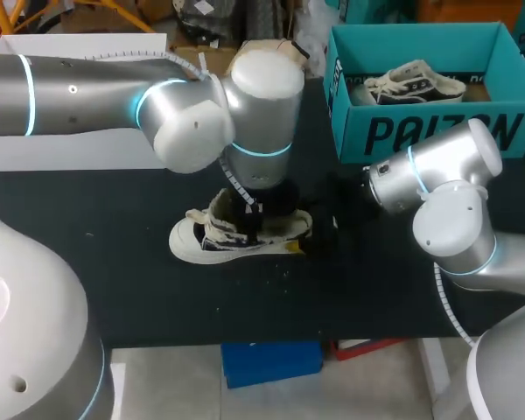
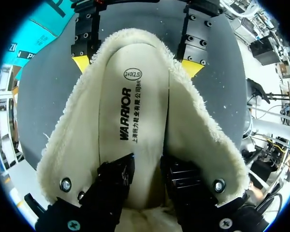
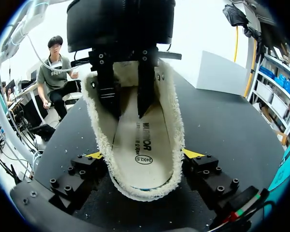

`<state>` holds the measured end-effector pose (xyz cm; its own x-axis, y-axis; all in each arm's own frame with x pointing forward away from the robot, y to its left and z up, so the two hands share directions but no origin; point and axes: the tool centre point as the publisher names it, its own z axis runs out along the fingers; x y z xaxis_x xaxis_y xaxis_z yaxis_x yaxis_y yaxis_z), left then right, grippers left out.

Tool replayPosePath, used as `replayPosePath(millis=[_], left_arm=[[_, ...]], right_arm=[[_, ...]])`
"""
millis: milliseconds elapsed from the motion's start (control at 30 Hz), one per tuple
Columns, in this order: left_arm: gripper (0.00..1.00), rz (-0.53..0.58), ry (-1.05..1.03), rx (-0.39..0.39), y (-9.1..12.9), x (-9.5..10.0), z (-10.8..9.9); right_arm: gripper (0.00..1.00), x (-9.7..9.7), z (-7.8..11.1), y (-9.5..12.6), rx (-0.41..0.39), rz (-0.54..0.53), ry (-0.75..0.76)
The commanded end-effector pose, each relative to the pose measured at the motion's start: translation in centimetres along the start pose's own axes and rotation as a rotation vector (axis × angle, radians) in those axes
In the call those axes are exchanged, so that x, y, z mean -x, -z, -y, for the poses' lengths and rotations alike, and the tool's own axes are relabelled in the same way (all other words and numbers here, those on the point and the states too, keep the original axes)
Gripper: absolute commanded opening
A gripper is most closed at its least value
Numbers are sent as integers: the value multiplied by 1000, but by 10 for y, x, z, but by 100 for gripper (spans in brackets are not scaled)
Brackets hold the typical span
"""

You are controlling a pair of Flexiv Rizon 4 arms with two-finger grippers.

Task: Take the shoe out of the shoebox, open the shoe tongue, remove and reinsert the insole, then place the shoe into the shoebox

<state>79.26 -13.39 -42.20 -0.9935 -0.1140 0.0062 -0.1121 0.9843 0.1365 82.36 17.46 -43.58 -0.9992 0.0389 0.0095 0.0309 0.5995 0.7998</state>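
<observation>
right fingers wide, clamping shoe sides; left fingers narrowly apart over insole

Bright, even light from above puts soft highlights on the left arm's grey shell.

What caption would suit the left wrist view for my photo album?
The left gripper sits inside a fleece-lined shoe, above its insole, while the right gripper clamps the shoe between its jaws.
</observation>
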Motion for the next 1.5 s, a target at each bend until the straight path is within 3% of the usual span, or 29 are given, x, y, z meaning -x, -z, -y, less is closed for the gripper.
replayPosePath(millis=[33,467,700,767,1067,1167,1500], left_arm=[[42,92,11,91,-16,-9,-2],[42,413,46,237,-25,6,-19],[37,513,31,186,-21,18,-28],[34,511,26,141,-19,22,-30],[19,504,-12,106,-21,26,-32],[0,479,-38,92,-22,27,-32],[0,363,-100,-20,-5,14,-33]], right_arm=[[0,2,4,-3,-3,3,-3],[0,2,4,-3,-3,3,-3],[0,2,4,-3,-3,3,-3],[0,2,4,-3,-3,3,-3],[0,2,4,-3,-3,3,-3],[0,2,4,-3,-3,3,-3],[0,2,4,-3,-3,3,-3]])
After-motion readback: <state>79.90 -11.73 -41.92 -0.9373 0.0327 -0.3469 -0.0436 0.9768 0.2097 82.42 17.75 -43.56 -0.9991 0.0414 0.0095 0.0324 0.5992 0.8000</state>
